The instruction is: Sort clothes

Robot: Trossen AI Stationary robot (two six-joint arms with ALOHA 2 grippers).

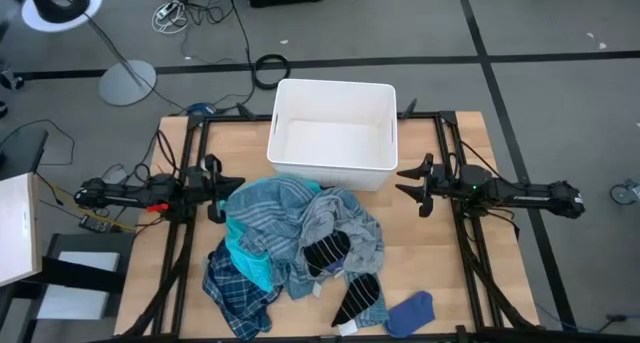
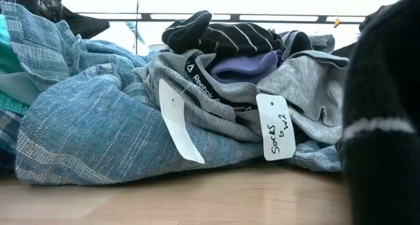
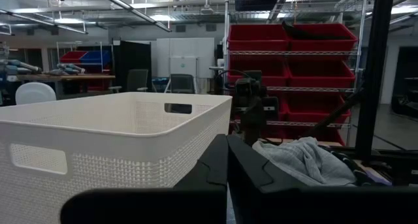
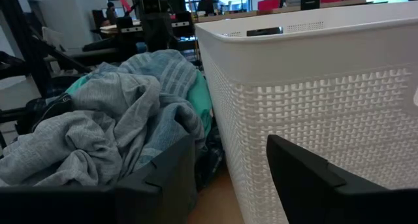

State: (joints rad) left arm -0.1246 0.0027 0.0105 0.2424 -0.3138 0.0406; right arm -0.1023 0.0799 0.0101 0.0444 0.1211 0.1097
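Nearest the table's front edge lie the small blue item (image 1: 412, 310) and one of the black striped socks (image 1: 358, 299), with the navy plaid shirt (image 1: 232, 288) spilling toward the front left corner. Behind them the clothes pile up mid-table: a turquoise piece (image 1: 248, 262) tucked under the blue-grey striped shirt (image 1: 268, 205), and the grey top (image 1: 345, 226) draped over the right of the heap with a second dark sock on it. From table height, two white paper tags (image 2: 275, 126) hang off the grey top (one reads "Socks"), and a purple fold shows beneath a striped sock at the crest of the pile. Flanking the heap, the left gripper (image 1: 213, 188) is raised at the pile's left edge with its fingers closed together, holding nothing, while the right gripper (image 1: 421, 184) sits apart from the clothes on the right side, fingers spread and empty. Farthest back stands the white bin (image 1: 384, 133), its front wall just touching the heap.
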